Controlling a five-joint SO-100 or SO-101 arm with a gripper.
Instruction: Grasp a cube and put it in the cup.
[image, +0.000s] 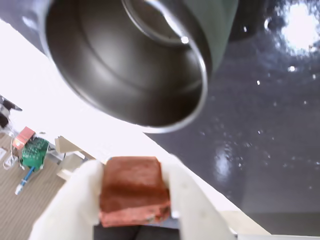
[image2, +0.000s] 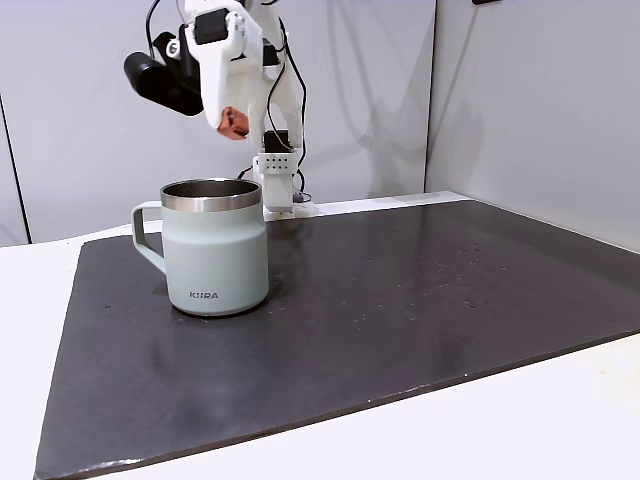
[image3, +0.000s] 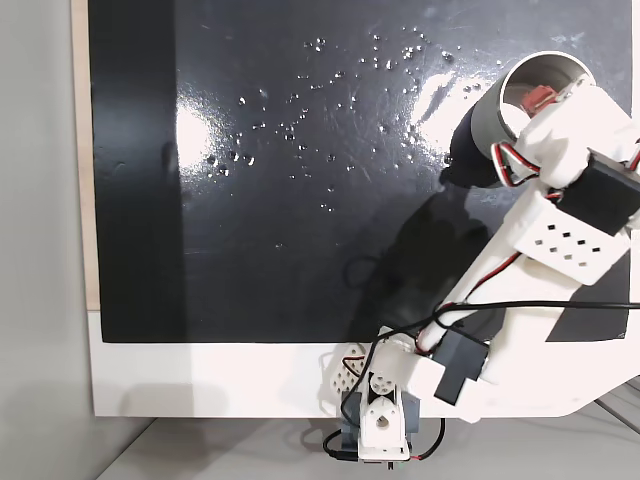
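While poised above steel-lined cup (image2: 216, 247), gripper (image: 134, 192) pinches rough reddish-brown cube (image: 133, 190) (blocky, chipped edges)

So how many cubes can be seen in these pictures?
1. The reddish-brown cube is clamped in the gripper, held in the air above the open sage-green mug. The mug's bottom, as far as the wrist view shows it, holds no other cube.
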